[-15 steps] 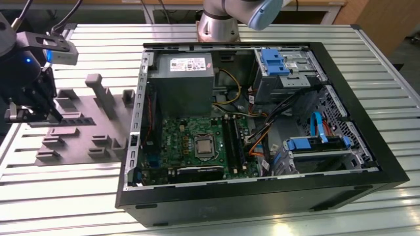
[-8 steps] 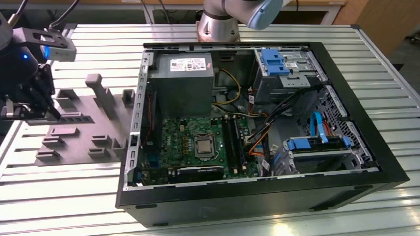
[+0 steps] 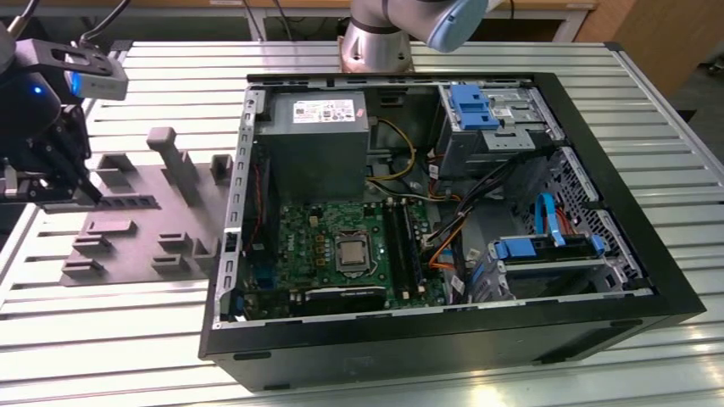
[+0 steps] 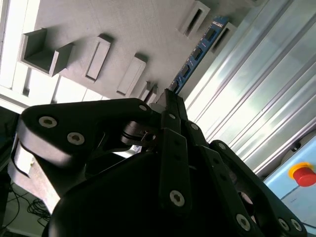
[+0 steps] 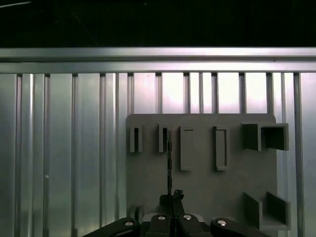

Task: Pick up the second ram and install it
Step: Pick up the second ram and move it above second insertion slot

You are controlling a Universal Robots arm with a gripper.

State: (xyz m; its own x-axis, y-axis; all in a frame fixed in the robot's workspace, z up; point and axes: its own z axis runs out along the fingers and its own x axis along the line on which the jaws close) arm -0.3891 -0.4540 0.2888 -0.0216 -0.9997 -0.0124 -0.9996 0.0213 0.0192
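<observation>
In the exterior view my gripper (image 3: 59, 188) hangs over the left part of the grey moulded tray (image 3: 136, 233), far left of the open computer case (image 3: 453, 339). The second wrist view shows the gripper (image 4: 168, 96) shut on the second ram (image 4: 197, 52), a thin blue-green stick with black chips reaching out from the fingertips along the tray (image 4: 123, 29). In the first wrist view the ram (image 5: 169, 158) appears edge-on, rising from the gripper (image 5: 170, 198) in front of the tray's slots (image 5: 163, 139). I cannot tell whether it rests in a slot. The motherboard's long black slots (image 3: 402, 246) lie inside the case.
The case holds a grey power supply (image 3: 317, 140), a motherboard with its processor (image 3: 351, 253), blue drive cages (image 3: 476, 106) and orange cables. All stands on a ribbed aluminium table (image 3: 114, 322). The arm's base (image 3: 379, 38) is behind the case. A red stop button (image 4: 302, 174) sits beyond the table edge.
</observation>
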